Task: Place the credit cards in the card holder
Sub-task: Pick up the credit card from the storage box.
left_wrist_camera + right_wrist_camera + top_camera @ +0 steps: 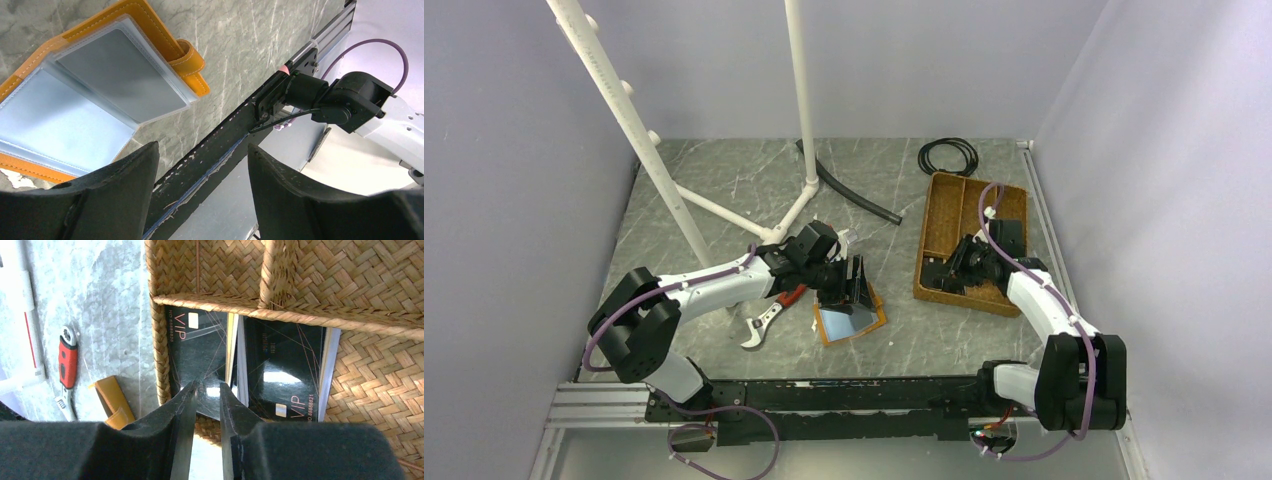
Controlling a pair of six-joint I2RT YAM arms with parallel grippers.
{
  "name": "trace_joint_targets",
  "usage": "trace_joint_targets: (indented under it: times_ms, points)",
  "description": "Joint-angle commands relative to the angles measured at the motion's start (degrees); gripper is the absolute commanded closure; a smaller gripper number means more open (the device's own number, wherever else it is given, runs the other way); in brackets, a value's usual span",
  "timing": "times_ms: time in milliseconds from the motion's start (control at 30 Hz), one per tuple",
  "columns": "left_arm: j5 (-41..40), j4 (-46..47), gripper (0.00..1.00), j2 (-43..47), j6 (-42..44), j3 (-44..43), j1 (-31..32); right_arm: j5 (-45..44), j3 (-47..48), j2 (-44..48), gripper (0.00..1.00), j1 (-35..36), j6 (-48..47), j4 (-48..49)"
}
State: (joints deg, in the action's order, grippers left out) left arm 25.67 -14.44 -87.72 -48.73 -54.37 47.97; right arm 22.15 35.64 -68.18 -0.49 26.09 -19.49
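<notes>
Now at the tray: right gripper [207, 385] hangs over the woven tray [210, 301], jaws narrowed about the edge of one black card [197, 345]; whether they already pinch it cannot be told.
Other arm: left gripper [202, 147] stands wide and empty just beside the card holder [115, 75], probably waiting to steady it.
Holder's pose: spread open on the table [250, 40], pockets up for loading.
Count: two black credit cards [282, 365] showing, pale edges perhaps more beneath; one holder; one tray.
</notes>
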Motion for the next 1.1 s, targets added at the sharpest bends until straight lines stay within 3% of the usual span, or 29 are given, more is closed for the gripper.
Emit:
trace_joint_targets:
  times_ms: [0, 433, 1067]
  points:
    - [1.0, 1.8, 0.30, 0.4, 0.7, -0.7, 0.0, -2.6, 2.3, 0.2, 0.74, 0.1, -1.3, -0.6]
    - [1.0, 2.0, 0.30, 0.4, 0.7, -0.7, 0.0, 0.9, 0.6, -2.0, 0.73, 0.1, -0.7, 2.4]
    - [1.3, 2.0, 0.29, 0.1, 1.1, -0.9, 0.0, 8.0, -0.1, 2.8, 0.75, 0.1, 5.0, 3.9]
